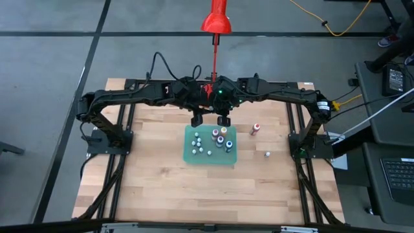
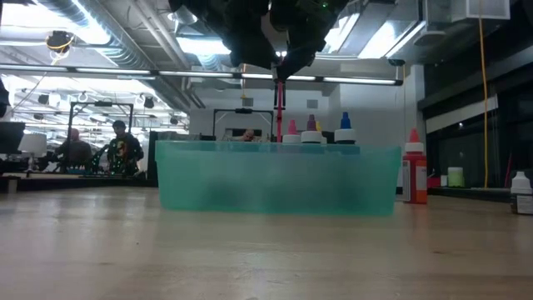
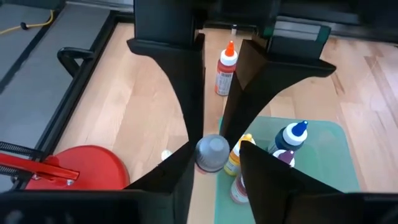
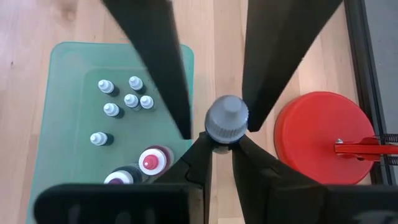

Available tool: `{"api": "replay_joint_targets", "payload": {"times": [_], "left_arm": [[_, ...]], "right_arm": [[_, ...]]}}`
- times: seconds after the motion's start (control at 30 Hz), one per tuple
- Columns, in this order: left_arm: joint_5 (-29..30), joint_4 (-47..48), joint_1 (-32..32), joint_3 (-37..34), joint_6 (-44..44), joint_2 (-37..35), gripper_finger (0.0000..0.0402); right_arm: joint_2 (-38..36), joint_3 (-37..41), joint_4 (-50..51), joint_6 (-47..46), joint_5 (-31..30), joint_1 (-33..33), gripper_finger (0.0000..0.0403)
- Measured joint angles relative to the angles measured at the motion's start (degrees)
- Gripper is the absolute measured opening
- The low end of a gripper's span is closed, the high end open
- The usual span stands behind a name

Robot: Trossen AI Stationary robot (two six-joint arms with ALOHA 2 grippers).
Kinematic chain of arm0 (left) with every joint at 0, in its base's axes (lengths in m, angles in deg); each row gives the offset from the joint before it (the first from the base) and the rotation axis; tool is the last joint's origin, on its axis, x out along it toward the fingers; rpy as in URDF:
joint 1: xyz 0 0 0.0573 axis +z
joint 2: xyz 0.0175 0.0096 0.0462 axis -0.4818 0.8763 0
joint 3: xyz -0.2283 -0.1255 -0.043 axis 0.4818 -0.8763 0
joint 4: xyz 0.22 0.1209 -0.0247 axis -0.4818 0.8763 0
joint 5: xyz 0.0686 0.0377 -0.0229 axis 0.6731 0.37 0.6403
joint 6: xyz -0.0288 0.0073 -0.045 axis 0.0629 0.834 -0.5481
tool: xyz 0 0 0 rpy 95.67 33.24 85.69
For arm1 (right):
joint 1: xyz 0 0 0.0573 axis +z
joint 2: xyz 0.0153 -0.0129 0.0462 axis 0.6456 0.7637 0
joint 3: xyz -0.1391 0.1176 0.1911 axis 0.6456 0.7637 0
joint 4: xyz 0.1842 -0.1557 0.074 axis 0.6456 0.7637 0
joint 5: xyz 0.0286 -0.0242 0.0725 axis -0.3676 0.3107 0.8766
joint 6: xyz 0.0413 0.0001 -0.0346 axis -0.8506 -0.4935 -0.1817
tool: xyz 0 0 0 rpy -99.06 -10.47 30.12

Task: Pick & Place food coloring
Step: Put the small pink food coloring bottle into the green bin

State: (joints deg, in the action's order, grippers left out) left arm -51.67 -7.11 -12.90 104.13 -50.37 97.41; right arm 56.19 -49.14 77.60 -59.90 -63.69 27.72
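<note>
A small food coloring bottle with a grey cap hangs in the air over the far edge of the green tray, beside the red lamp base. My right gripper is shut on it. My left gripper stands open with one finger on each side of the grey cap. Several tiny white-capped and larger colored-cap bottles stand in the tray. In the high view the left gripper and the right gripper hang side by side. My right gripper pinches the bottle just under its grey cap between its two fingertips, slanting down from the table's right side. The bottle is lifted clear, cap up; its body is hidden under the cap. My left gripper's fingers are close against the cap's sides; whether they touch it I cannot tell.
An orange-capped red bottle stands on the wood to the right of the tray, and a small white bottle nearer the right edge. The red lamp's pole rises behind the grippers at the far edge. Bare wood lies toward the near edge.
</note>
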Motion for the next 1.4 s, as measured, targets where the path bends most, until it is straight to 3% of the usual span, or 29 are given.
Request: {"api": "replay_joint_targets", "payload": {"times": [0.3, 0.6, 1.07, 1.23, 1.4], "left_arm": [[0.17, 0.04, 0.02, 0.0, -0.04, 0.0, 0.0048], [0.15, 0.02, 0.02, 0.0, -0.37, 0.0, 0.0057], [-0.03, 1.31, 1.32, 0.02, -1.67, -2.76, 0.0054], [-0.67, 6.53, 0.97, 0.02, -1.67, -4.94, 0.0054], [-1.63, 11.59, -2.32, -0.13, 2.37, -5.27, 0.0054]], "right_arm": [[0.0, 0.0, 0.14, 0.02, 0.0, -0.02, 0.0055], [0.0, 0.0, 0.13, 0.02, 0.0, -0.02, 0.0065], [-3.53, 0.02, 3.5, -1.92, 0.97, 0.0, 0.0158], [-7.05, 0.04, 7.56, -5.64, -3.62, 0.29, 0.0169], [-13.38, 5.19, 2.91, -6.11, -10.26, 0.81, 0.0163]]}}
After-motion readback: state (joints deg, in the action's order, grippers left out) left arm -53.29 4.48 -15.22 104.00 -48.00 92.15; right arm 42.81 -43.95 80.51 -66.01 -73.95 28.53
